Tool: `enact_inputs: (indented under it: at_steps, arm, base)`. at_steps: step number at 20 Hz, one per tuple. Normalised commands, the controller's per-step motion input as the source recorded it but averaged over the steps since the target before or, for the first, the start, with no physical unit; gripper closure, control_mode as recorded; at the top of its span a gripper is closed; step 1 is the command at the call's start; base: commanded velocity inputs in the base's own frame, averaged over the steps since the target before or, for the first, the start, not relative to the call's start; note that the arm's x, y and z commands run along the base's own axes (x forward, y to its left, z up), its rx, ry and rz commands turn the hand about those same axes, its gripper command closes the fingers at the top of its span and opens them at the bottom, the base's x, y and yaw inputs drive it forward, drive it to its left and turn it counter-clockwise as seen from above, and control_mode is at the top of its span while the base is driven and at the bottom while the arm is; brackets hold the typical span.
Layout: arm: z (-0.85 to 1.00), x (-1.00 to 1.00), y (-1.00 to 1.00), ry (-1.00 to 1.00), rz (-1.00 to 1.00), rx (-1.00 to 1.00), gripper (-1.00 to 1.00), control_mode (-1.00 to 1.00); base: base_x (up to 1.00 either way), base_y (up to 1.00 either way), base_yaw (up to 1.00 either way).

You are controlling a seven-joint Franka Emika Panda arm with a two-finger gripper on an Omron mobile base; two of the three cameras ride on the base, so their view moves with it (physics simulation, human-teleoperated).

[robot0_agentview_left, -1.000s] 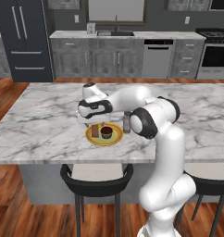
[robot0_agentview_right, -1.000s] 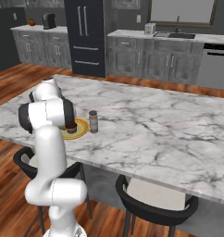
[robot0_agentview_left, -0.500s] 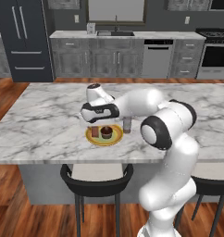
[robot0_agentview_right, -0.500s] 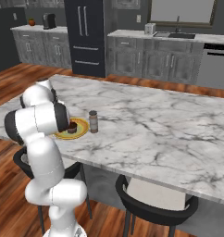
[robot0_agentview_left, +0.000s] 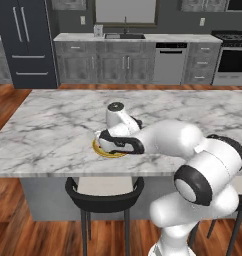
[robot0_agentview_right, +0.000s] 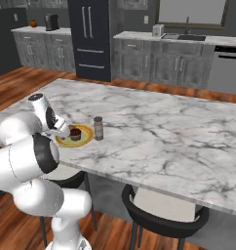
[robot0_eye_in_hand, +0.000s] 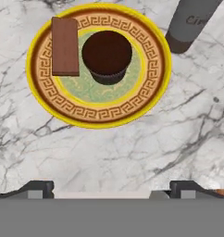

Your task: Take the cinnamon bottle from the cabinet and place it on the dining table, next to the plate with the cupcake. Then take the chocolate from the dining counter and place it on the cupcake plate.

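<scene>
Evidently the chocolate [robot0_eye_in_hand: 65,46] lay on the plate [robot0_eye_in_hand: 44,99] beside the cupcake [robot0_eye_in_hand: 107,56]; the tool [robot0_eye_in_hand: 112,187], spread and empty, should lift straight up, clear of the bottle [robot0_eye_in_hand: 190,23].

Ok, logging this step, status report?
Gripper open, empty, above yellow round plate. Flat brown chocolate bar on plate beside dark cupcake. Cinnamon shaker alongside. Nothing obstructing.

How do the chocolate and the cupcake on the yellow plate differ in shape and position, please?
The chocolate is a flat, reddish-brown rectangular bar; the cupcake is round, taller and much darker brown. The chocolate lies on the plate's patterned band near the rim, while the cupcake stands upright on the greenish centre. Both rest on the same plate, side by side, close together.
</scene>
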Motion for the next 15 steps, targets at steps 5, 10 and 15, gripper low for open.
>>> enact_inputs:
  at_steps: [5, 10, 15]
  arm:
    - [0.28, -0.63, -0.33, -0.02, 0.07, 0.09, -1.0, -1.0]
    - [0.37, -0.6, -0.28, 0.03, 0.1, 0.07, -1.0, -1.0]
    - [0.39, -0.65, -0.24, 0.05, 0.14, 0.03, -1.0, -1.0]
  base:
    - [0.0, 0.0, 0.0]
    - [0.0, 0.0, 0.0]
    - [0.0, 0.0, 0.0]
